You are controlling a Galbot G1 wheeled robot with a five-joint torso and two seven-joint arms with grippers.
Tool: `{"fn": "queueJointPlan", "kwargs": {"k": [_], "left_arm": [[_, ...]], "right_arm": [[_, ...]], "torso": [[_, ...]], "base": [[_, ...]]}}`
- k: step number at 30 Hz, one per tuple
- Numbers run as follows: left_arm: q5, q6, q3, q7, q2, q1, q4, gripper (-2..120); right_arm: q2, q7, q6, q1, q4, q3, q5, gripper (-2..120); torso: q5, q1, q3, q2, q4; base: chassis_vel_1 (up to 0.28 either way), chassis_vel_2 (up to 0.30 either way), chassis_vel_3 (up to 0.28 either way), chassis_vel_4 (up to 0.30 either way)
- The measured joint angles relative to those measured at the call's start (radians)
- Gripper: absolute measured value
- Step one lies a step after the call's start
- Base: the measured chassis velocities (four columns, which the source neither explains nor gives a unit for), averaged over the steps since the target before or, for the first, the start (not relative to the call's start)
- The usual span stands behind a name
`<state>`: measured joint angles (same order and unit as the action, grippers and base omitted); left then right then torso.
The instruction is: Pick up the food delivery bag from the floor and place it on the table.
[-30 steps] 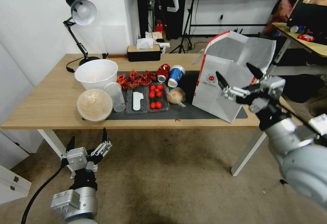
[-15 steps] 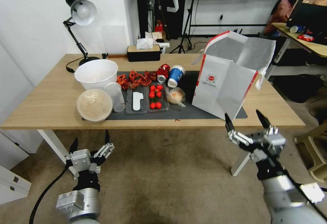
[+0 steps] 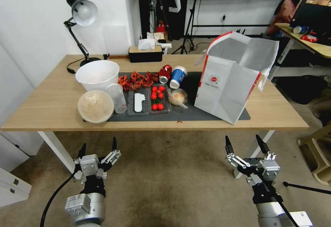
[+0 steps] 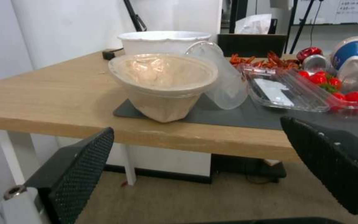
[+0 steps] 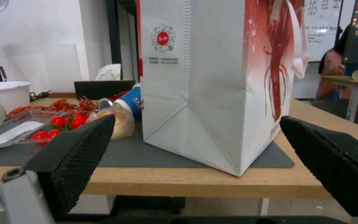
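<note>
Head view: food delivery bag point(image 3: 230, 82) near table point(image 3: 51, 106) edge.

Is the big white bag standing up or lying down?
Standing up. The food delivery bag sits on its flat bottom on the table, its mouth open at the top, silver lining showing.

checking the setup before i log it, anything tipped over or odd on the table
Yes: a blue and white paper cup and a red drink can lie on their sides on the dark grey mat, just left of the upright white insulated delivery bag. No spill visible.
</note>
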<state>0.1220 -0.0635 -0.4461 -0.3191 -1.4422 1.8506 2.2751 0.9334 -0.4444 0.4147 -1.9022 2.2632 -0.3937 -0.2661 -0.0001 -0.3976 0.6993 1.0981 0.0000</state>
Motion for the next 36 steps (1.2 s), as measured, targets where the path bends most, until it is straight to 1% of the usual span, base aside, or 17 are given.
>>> {"fn": "queueJointPlan", "kwargs": {"k": [8, 36], "left_arm": [[0.004, 0.007, 0.000, -0.002, 0.002, -0.006, 0.001, 100], [0.004, 0.014, 0.000, -0.010, 0.004, -0.010, 0.002, 100]], "right_arm": [[0.007, 0.006, -0.019, -0.005, 0.009, 0.018, -0.006, 100], [0.006, 0.020, -0.006, 0.000, 0.000, 0.019, 0.011, 100]], "torso": [[0.0000, 0.000, 0.000, 0.000, 0.0000], [0.0001, 0.000, 0.000, 0.000, -0.0001]], "base": [[0.000, 0.000, 0.000, 0.000], [0.000, 0.000, 0.000, 0.000]]}}
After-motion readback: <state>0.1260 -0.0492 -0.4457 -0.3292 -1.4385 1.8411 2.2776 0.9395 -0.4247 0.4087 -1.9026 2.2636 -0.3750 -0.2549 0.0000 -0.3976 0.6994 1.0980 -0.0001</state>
